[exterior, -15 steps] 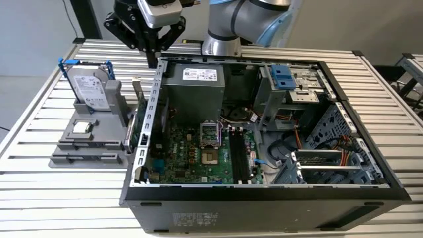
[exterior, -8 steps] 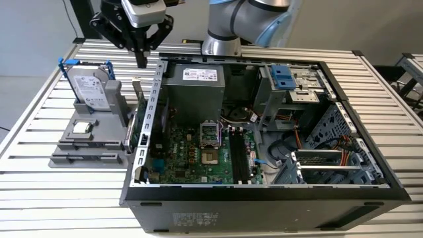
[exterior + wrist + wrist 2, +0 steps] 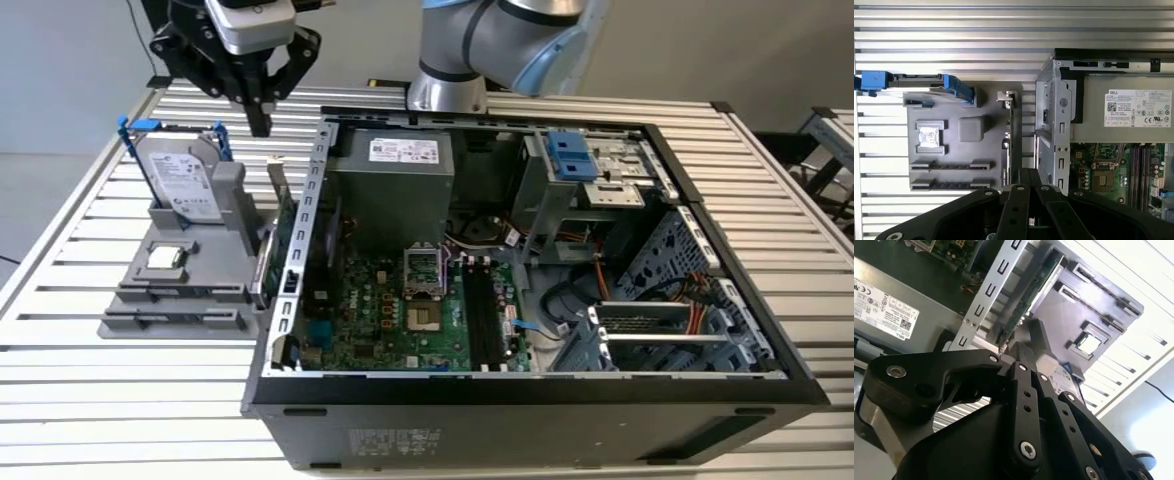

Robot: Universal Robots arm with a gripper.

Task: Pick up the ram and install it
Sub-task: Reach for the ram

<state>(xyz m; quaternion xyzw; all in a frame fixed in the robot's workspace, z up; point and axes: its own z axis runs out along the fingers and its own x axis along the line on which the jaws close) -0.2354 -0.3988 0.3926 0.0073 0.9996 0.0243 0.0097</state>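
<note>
- In the exterior view the light is bright and even, coming from above; the table (image 3: 80, 400) shines pale and has no hard shadows.
- The inside of the case (image 3: 534, 425) is dimmer and shaded low in its corners; its outer front wall reads near black.
- The second wrist view has harsh contrast: the table (image 3: 1134, 275) is blown out to white, and the gripper (image 3: 1026, 342) is a dark mass with a faint sheen on its screws.
- There the nearest links look soft, and straight lines lean steeply.
- In the first wrist view the light is flat and clear; the holder (image 3: 959, 150) casts thin shadows, and the gripper (image 3: 1029, 175) is almost black.
</note>
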